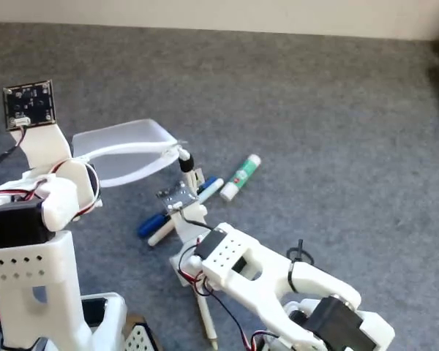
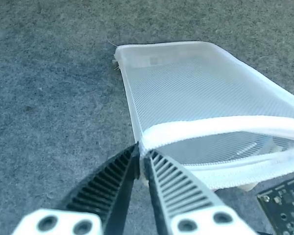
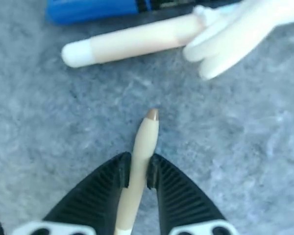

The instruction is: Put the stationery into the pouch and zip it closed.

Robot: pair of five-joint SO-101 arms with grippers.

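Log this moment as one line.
left gripper shut on pouch | right gripper shut on beige pen | pouch unzipped

One pouch [image 1: 124,157], one glue stick [image 1: 240,178], perhaps three pens [image 1: 152,223].

In the high view, your left arm [image 1: 29,248] covers the near end of the pouch [image 1: 124,150] at the left of the frame. At centre, the right arm [image 1: 234,267] hides the middle of the blue marker [image 1: 152,223] and of the thick cream pen [image 1: 161,235].

On the right wrist camera, the slim cream pencil [image 3: 146,132] runs out of frame behind the right gripper [image 3: 138,159], and the marker is cut by the edge. On the left wrist camera the pouch runs off frame, and you can't tell what lies behind its mesh.
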